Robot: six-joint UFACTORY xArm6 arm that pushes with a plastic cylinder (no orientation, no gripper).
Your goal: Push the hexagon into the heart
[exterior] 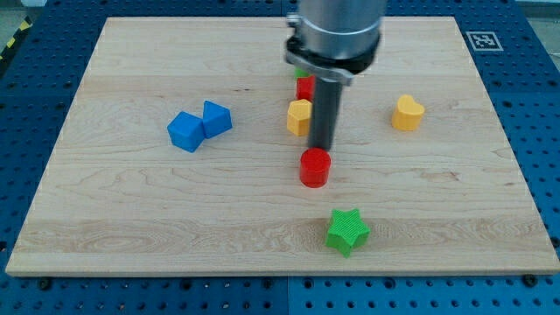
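Note:
The yellow hexagon (298, 116) lies near the board's middle, just left of my dark rod. The yellow heart (407, 113) lies well to the view's right of it, at about the same height. My tip (321, 147) sits right beside the hexagon's lower right side and just above the red cylinder (315, 168). Whether the tip touches the hexagon cannot be told.
A red block (304, 87) sits just above the hexagon, partly hidden by the arm, with a bit of green (300, 73) above it. Two blue blocks (185, 131) (216, 117) touch at the left. A green star (347, 230) lies near the bottom. The wooden board (131, 219) ends on a blue pegboard.

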